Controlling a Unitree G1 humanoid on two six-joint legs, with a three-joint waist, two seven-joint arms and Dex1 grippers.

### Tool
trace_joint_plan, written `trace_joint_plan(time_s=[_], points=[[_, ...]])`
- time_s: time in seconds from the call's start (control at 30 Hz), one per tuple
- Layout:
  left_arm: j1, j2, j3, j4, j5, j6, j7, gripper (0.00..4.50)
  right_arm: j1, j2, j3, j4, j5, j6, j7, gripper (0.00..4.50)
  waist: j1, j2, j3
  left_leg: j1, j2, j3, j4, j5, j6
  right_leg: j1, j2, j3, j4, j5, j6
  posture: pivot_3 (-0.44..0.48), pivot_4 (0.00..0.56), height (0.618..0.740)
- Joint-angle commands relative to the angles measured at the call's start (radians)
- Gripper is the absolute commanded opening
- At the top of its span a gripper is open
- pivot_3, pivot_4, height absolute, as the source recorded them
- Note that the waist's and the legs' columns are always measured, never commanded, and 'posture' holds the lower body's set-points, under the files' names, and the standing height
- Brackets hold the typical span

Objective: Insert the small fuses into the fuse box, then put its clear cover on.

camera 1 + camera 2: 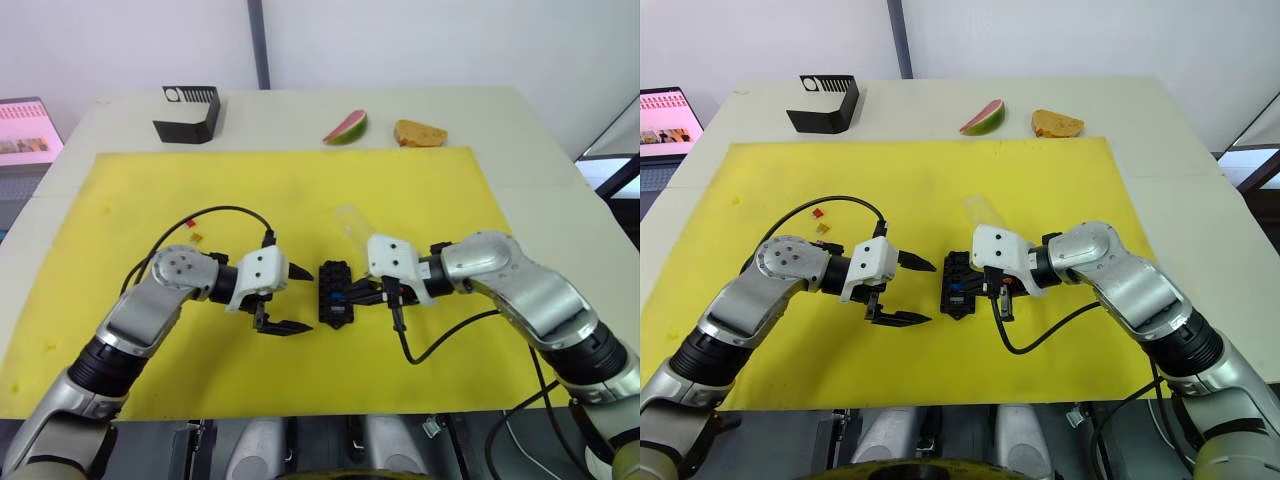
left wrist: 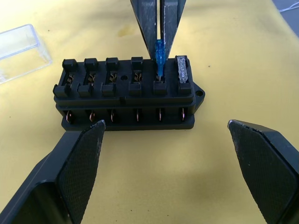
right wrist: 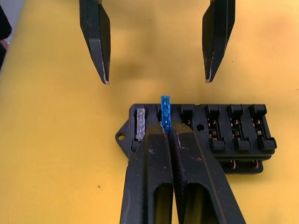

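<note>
one blue fuse (image 2: pixel 159 55) stands upright, pinched by right hand (image 3: pixel 164 128), over fuse box (image 2: pixel 126 93); left hand (image 1: pixel 283 298) released.

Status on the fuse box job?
Done: one whitish fuse sits in the fuse box. In hand: right gripper pressing a blue fuse into the next slot; left gripper open alongside. Left: four empty slots, loose fuses, clear cover.

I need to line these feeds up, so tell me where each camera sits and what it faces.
Left and right eye views: on the head, looking down over both arms at the yellow mat and fuse box.
Left wrist view: along the open left hand at the box; the right hand grips a blue fuse.
Right wrist view: along that shut hand, facing the left hand.
All share the box.
</note>
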Motion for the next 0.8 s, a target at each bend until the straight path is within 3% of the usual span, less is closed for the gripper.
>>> trace_joint_plan(time_s=[0.03,0.8], points=[[-0.001,-0.004,0.000,-0.028,0.005,-0.020,-0.003,4.45,-0.004,0.004,0.003,-0.024,-0.012,0.004,0.006,0.00,0.000,0.000,0.000,0.000,0.000,0.000,0.000,0.000,0.000,0.000,0.000,0.000,0.000,0.000,0.000,0.000,0.150,0.740],[-0.008,-0.018,0.001,-0.026,0.020,-0.029,-0.009,4.45,-0.026,-0.008,-0.025,-0.066,0.013,0.091,0.014,0.00,0.001,0.000,0.000,0.000,0.000,0.000,0.000,0.000,-0.001,0.000,0.000,0.000,0.001,0.000,0.000,0.000,0.150,0.740]])
